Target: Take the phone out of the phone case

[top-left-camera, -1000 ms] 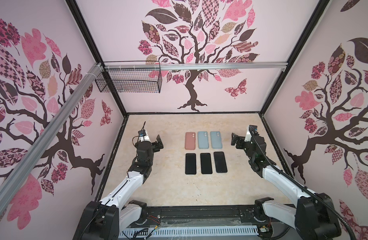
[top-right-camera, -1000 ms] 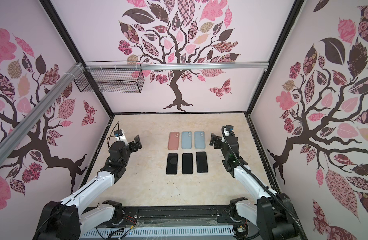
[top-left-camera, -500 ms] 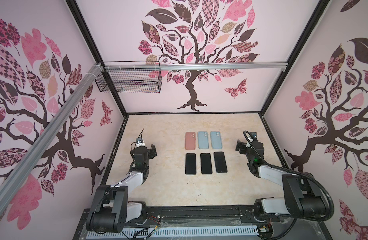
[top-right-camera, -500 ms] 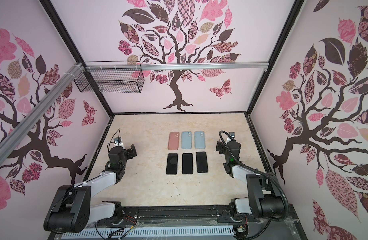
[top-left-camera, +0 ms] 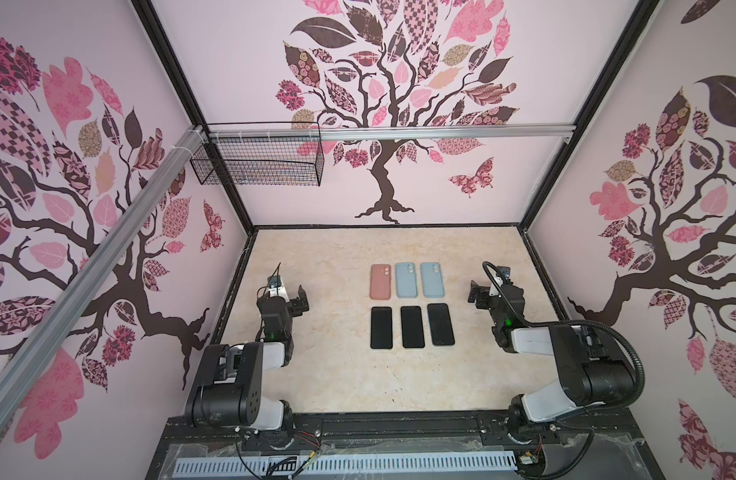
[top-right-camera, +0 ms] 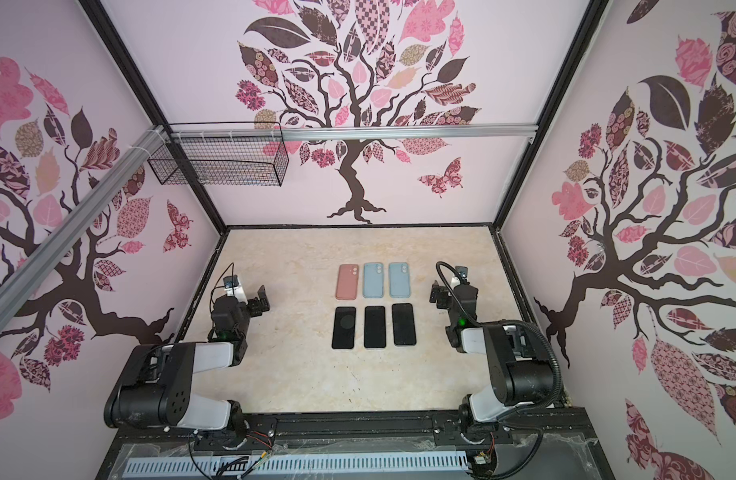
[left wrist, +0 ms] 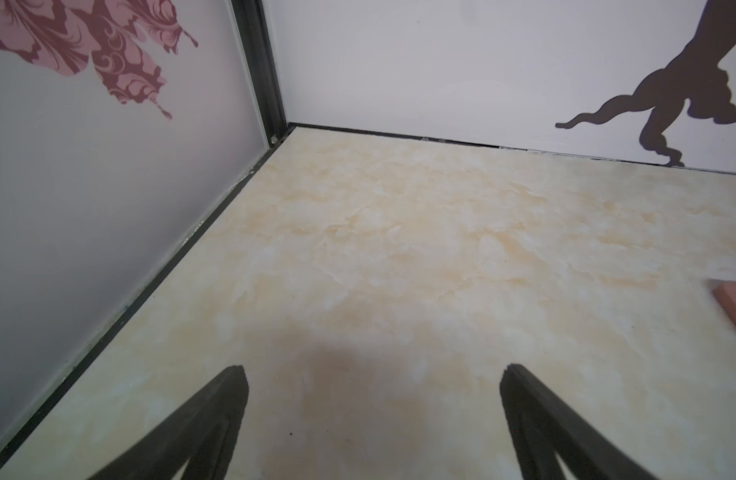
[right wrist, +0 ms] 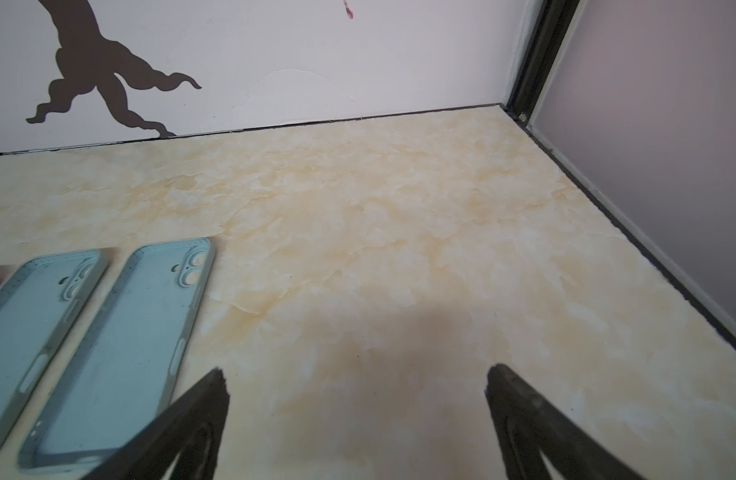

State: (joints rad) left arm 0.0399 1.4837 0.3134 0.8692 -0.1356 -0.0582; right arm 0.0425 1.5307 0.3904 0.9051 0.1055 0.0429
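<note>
Left gripper [left wrist: 372, 370] sits low by the left edge of the marbled surface [top-left-camera: 337, 374], jaws spread wide with nothing between them. Right gripper [right wrist: 356, 370] by the right edge, same deal: wide and empty, just beside the outer blue case. Mid-surface, three black phones [top-left-camera: 412, 327] lie flat in a row. Right behind them, toward the back edge, is a pink case [top-left-camera: 380, 282], then two blue cases [top-left-camera: 406, 280]. The two rows aren't touching.
</note>
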